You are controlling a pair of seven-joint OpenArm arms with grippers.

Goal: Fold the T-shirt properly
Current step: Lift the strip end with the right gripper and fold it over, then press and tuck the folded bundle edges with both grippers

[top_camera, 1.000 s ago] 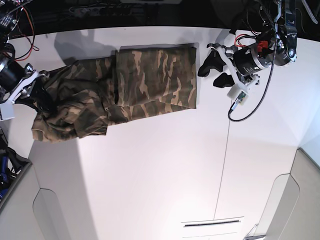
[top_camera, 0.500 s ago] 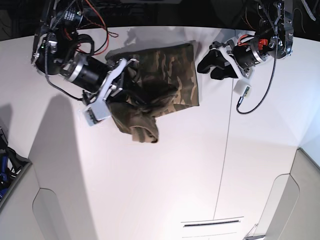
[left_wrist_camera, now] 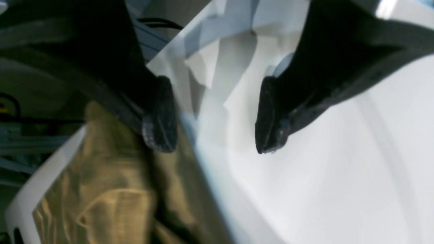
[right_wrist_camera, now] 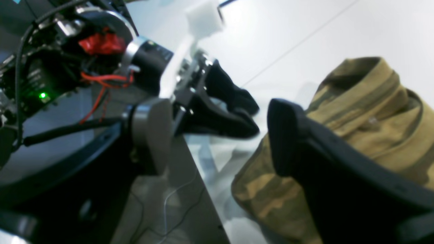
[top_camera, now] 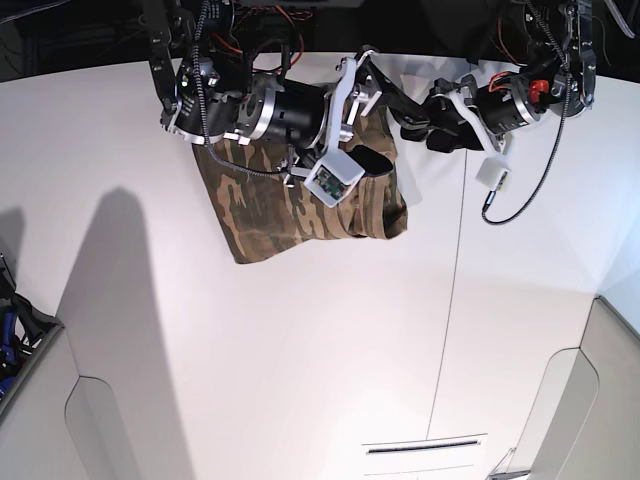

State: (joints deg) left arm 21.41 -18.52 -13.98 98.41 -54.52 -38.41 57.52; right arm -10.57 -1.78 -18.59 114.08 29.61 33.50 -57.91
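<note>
The T-shirt [top_camera: 300, 205] lies doubled over on the white bench [top_camera: 330, 350]; more folding looks needed. Right gripper [right_wrist_camera: 217, 135] above it and left gripper [left_wrist_camera: 210, 115] beside it, both apart, empty

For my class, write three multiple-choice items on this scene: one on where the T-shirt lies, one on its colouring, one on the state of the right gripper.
1. Where on the table is the T-shirt?
A. near the far edge
B. hanging off the near edge
C. on the floor

2. What is the shirt's print?
A. blue stripes
B. brown, tan and olive camouflage
C. plain white

3. How is the right gripper?
A. shut on the shirt
B. out of view
C. open, holding nothing

Answers: 1 A, the base view shows it bunched beside the far edge; 2 B, both wrist views show camouflage; 3 C, its fingers stand apart.
</note>
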